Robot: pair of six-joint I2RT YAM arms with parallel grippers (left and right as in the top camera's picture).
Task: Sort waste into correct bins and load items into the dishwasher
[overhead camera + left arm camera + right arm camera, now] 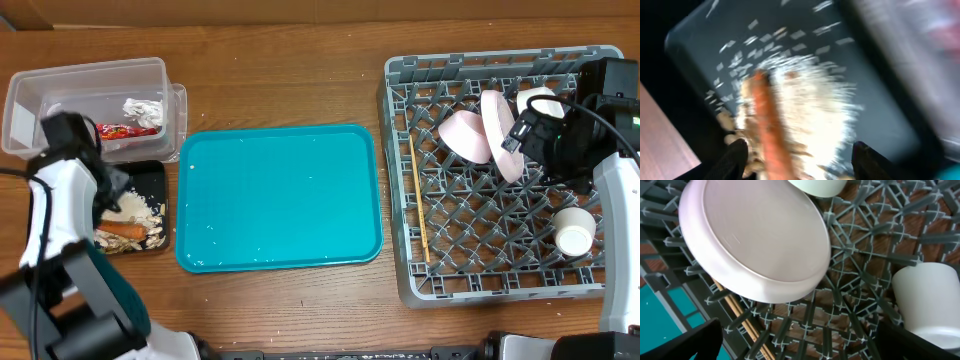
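The clear tub (60,85) holds the foil ball (143,108) and red wrapper (125,130). The black tray (152,178) holds food scraps (135,209) and the carrot (125,229). My left gripper (113,186) hovers open just over them; its blurred wrist view shows the carrot (767,125), scraps (810,105) and tray (880,95) between open fingers (802,160). The grey dish rack (500,270) holds pinkish bowls (463,135), a cup (575,232) and chopsticks (418,200). My right gripper (530,135) is open and empty (802,342) above the rack (850,270), next to a bowl (755,240) and the cup (930,300).
The teal serving tray (280,195) lies between the bins and the rack, with a few crumbs on it. Another white dish (540,98) stands at the rack's back. Chopsticks (740,320) lie along the rack's left side. Bare wooden table (300,80) lies behind.
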